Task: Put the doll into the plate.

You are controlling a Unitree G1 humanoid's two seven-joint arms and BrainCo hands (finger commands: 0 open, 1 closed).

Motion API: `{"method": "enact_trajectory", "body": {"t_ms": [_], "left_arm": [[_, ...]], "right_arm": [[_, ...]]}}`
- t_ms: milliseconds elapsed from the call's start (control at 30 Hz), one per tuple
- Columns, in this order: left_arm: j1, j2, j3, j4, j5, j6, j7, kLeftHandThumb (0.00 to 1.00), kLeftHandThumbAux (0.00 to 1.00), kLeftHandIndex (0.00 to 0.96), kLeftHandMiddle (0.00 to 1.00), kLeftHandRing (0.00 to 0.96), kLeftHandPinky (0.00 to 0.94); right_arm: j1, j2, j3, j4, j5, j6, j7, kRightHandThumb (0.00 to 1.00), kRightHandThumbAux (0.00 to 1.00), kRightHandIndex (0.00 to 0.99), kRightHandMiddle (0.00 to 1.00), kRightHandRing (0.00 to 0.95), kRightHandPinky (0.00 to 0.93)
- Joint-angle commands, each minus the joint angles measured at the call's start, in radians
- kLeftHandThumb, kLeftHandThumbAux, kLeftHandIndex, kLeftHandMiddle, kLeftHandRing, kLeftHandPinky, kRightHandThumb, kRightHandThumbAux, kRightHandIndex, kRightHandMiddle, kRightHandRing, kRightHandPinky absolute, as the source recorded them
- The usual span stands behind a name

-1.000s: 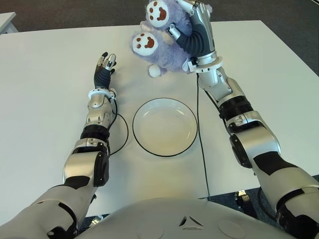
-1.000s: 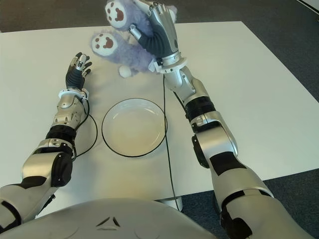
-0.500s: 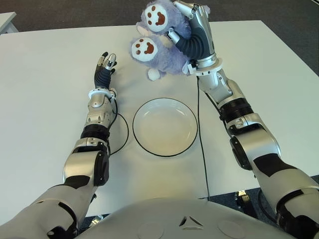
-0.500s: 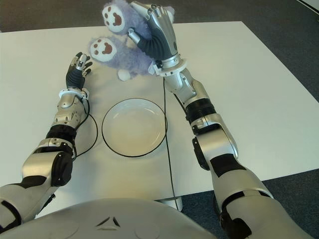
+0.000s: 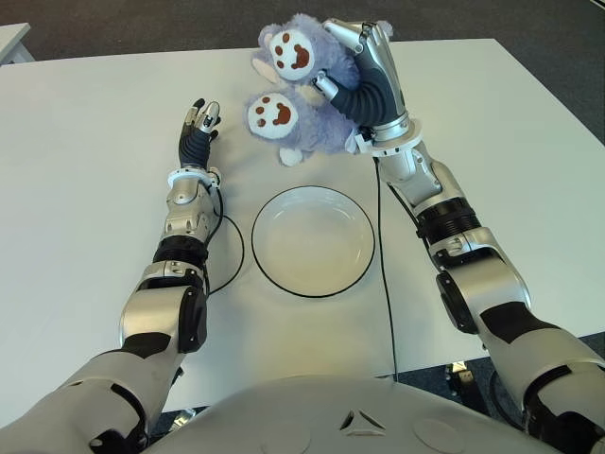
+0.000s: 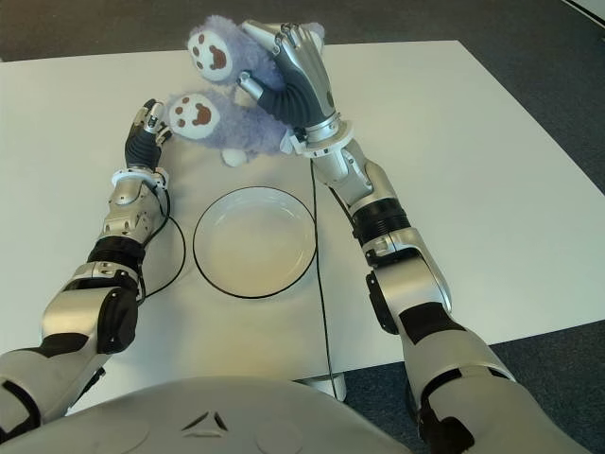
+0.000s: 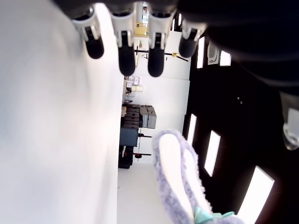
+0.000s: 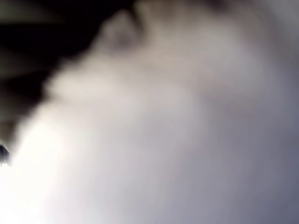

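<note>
At our left, our left hand [image 5: 198, 128] shows raised above the white table [image 5: 85, 170], fingers [image 7: 126, 51] straight and loosely spread, holding nothing, well to the left of the doll. A thin black cable [image 5: 232, 248] loops on the table between that forearm and the plate. The white plate [image 5: 313, 241], rimmed in black, lies empty near the table's front edge, between our two arms. Beyond it, our right hand [image 5: 364, 71] is raised above the table with its fingers clamped around the purple plush doll [image 5: 302, 90], which hangs clear of the plate; two white paw pads with brown prints face the camera. The right wrist view is filled with blurred pale fur. A second black cable [image 5: 386, 274] runs along the table at the plate's right. We can read no brand, label or writing anywhere.
</note>
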Motion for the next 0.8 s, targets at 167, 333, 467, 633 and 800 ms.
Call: {"method": "enact_trajectory", "body": {"t_ms": [167,333,467,633,800], "left_arm": [[0.026,-0.004,0.005,0.021,-0.009,0.021,-0.007,0.000,0.415,0.000,0.160,0.136,0.016],[0.027,-0.005,0.006,0.020,-0.011,0.019,-0.010,0.000,0.416,0.000,0.155,0.133,0.008],[0.028,-0.005,0.007,0.019,-0.014,0.017,-0.014,0.000,0.418,0.000,0.153,0.131,0.010],[0.029,-0.006,0.008,0.019,-0.018,0.017,-0.011,0.000,0.426,0.000,0.164,0.151,0.082],[0.029,-0.008,0.009,0.017,-0.020,0.017,-0.005,0.000,0.430,0.000,0.164,0.160,0.130]], "right_arm": [[0.026,0.010,-0.019,-0.013,0.107,-0.047,0.104,0.718,0.711,0.439,0.844,0.860,0.873],[0.039,0.015,-0.028,-0.028,0.138,-0.046,0.153,0.721,0.710,0.439,0.845,0.861,0.873],[0.056,0.016,-0.034,-0.052,0.148,-0.047,0.180,0.725,0.710,0.439,0.847,0.862,0.875],[0.072,0.018,-0.038,-0.070,0.169,-0.050,0.219,0.729,0.709,0.439,0.845,0.857,0.868],[0.087,0.018,-0.044,-0.089,0.176,-0.050,0.250,0.730,0.710,0.439,0.841,0.854,0.865]]}}
